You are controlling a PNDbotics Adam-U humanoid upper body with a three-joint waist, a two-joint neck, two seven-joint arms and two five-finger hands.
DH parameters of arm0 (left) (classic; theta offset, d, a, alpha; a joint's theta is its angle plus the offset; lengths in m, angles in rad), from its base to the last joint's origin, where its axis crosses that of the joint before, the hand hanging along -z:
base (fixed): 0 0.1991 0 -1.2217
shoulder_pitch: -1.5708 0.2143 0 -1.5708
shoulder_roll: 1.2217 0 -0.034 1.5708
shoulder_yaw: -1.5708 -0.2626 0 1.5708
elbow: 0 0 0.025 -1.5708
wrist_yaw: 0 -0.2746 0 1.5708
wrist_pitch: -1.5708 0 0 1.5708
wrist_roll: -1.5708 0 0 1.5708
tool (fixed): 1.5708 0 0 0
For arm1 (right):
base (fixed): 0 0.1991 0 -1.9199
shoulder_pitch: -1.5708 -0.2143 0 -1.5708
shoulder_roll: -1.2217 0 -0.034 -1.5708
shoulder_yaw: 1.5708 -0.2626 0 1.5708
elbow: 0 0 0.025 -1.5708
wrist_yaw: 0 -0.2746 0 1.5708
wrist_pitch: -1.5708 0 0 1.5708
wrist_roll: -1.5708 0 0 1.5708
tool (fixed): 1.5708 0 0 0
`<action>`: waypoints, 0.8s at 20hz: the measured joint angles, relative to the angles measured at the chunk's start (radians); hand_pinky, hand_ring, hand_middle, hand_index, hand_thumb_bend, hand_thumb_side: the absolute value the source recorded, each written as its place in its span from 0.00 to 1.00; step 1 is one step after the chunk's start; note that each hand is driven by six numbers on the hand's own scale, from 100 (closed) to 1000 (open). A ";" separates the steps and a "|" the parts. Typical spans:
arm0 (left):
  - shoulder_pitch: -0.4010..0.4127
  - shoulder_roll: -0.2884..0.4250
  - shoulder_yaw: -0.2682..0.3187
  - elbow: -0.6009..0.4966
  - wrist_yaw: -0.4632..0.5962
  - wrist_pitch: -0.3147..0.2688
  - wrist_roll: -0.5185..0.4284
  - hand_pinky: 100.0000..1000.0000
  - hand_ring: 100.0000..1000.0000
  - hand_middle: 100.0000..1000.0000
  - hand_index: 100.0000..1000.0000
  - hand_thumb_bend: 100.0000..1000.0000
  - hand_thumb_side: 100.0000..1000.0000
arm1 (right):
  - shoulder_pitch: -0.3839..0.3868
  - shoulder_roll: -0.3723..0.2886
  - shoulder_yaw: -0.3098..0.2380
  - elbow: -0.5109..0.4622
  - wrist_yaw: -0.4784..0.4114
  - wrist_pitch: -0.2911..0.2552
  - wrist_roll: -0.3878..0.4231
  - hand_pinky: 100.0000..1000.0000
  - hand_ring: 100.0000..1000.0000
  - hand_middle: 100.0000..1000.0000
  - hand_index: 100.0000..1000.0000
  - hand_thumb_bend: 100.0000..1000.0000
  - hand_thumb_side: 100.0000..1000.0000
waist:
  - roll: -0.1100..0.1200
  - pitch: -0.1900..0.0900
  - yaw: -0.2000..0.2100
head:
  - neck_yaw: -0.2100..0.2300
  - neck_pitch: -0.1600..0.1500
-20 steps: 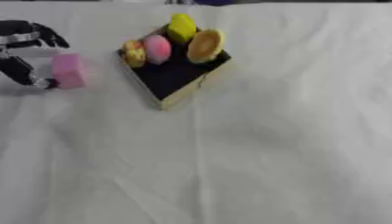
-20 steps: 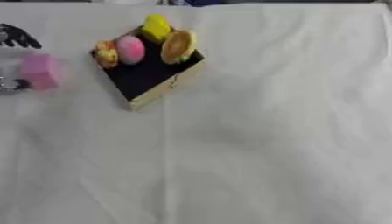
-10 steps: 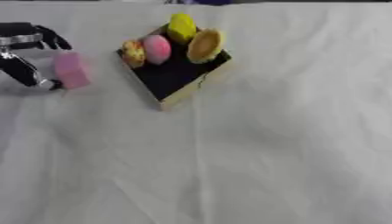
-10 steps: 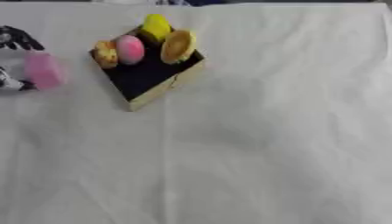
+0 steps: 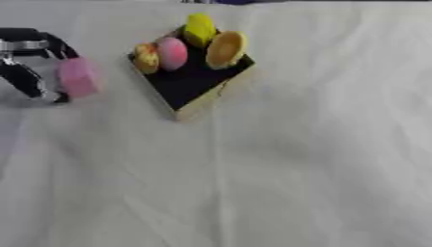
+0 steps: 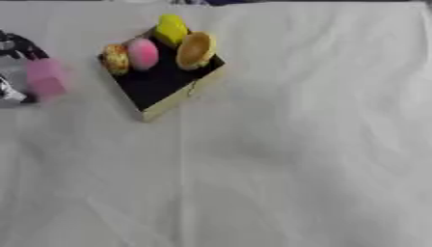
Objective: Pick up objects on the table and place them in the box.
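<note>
Pink block (image 5: 77, 77) pinched in the left robot hand (image 5: 30, 62), white-clothed surface (image 5: 295, 159), box (image 5: 192, 79) just right holding four items

White tablecloth (image 5: 295, 169) over the whole table — creased (one long fold down the middle) — otherwise plain.

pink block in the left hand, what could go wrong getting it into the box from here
1. The pink block sits between the thumb and fingers of the left hand, held at one side only; it could slip or tilt on the way over.
2. The box already holds four items crowded at its far end: only the near part of its dark floor is free, so a drop too far back may land on them.
3. The box lies cornerwise; the block could clip its near wall.
</note>
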 measured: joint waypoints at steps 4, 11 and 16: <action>-0.008 0.000 0.000 -0.021 0.005 0.013 -0.012 0.86 0.87 0.83 0.91 0.50 0.37 | 0.001 0.000 0.000 0.000 0.000 0.006 0.001 0.94 0.81 0.59 0.79 0.00 0.41 | 0.008 0.000 0.000 | 0.001 0.000; -0.012 0.000 0.000 -0.035 0.030 0.046 -0.007 0.86 0.87 0.81 0.90 0.51 0.45 | 0.008 0.001 0.001 0.000 0.000 0.010 0.003 0.94 0.81 0.59 0.79 0.00 0.41 | 0.011 0.000 -0.001 | 0.004 0.000; -0.013 -0.001 0.000 -0.037 0.026 0.066 0.006 0.85 0.86 0.80 0.88 0.50 0.42 | 0.009 0.002 0.001 0.000 0.000 0.014 0.004 0.94 0.81 0.59 0.79 0.00 0.41 | 0.011 0.000 -0.006 | 0.007 0.000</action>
